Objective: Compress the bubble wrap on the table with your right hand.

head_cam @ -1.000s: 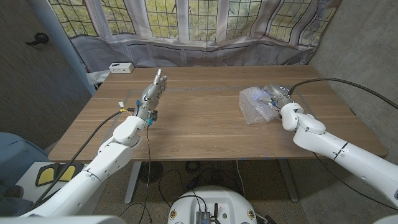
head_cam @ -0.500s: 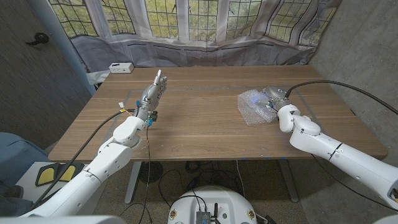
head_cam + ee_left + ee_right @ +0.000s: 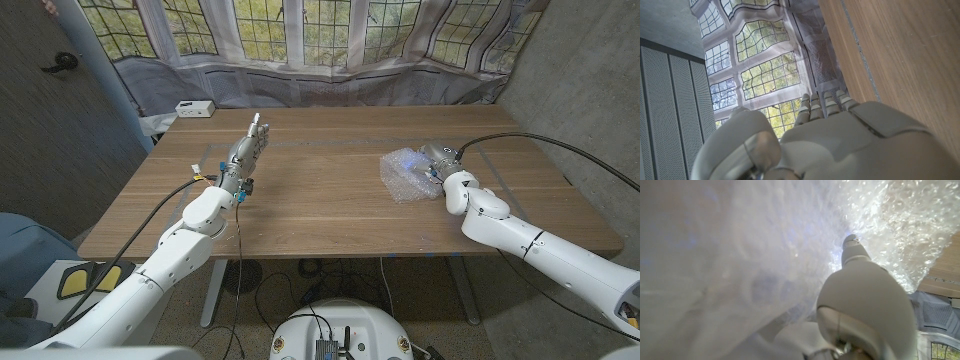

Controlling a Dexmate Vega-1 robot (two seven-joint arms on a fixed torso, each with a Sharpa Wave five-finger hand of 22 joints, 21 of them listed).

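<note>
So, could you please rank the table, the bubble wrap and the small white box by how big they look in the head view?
1. Table, by far the largest.
2. Bubble wrap, pressed by the right hand.
3. White box, smallest, though it sits farther from the camera.

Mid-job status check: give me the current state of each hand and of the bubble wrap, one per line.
right hand: on the bubble wrap, pressing into it, fingers buried in the plastic.
bubble wrap: crumpled, lying on the table under the right hand.
left hand: raised above the table, fingers extended together, holding nothing.
white box: sitting at the table's far left corner, untouched.
</note>
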